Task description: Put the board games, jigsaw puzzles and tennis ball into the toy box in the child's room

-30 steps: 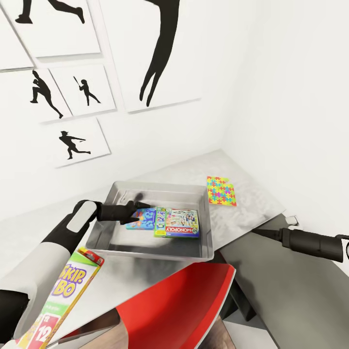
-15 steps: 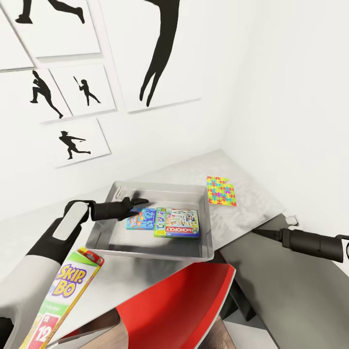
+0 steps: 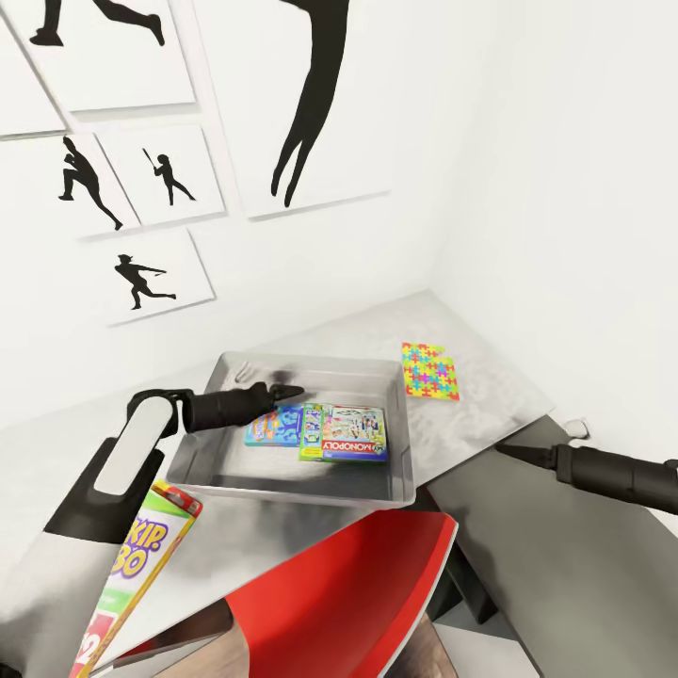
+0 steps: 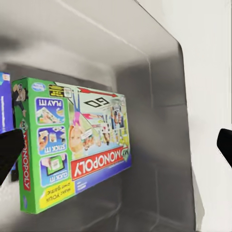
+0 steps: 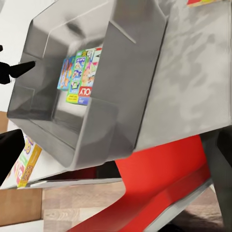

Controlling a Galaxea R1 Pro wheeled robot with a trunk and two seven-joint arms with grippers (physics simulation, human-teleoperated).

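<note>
Over the toy box: the left hand (image 3: 282, 391) hovers above the tray's far-left part, fingers spread wide with nothing between them — the left wrist view shows a dark fingertip (image 4: 8, 150) at each edge of its frame.
Toy box (image 3: 226, 465): a shallow grey tray on the pale surface (image 3: 490, 395); the Monopoly box (image 3: 353, 433) lies flat inside, a blue game box (image 3: 273, 426) touching its side.
Skip-Bo box (image 3: 127, 574): outside the tray, near its front-left corner, lying at the surface's front edge and partly covered by the left arm.
Jigsaw puzzle (image 3: 430, 370): flat on the surface, just beside the tray's far-right corner.
Right hand (image 3: 513, 453): low beside the surface's right end, holding nothing; its fingers are spread wide open.
Handling: the Skip-Bo box is probably light, stiff cardboard with slick printed faces — pinch it across its narrow width, by the long edges.
Hard to tell: the second puzzle and the tennis ball; Skip-Bo's lower end is cut off.
</note>
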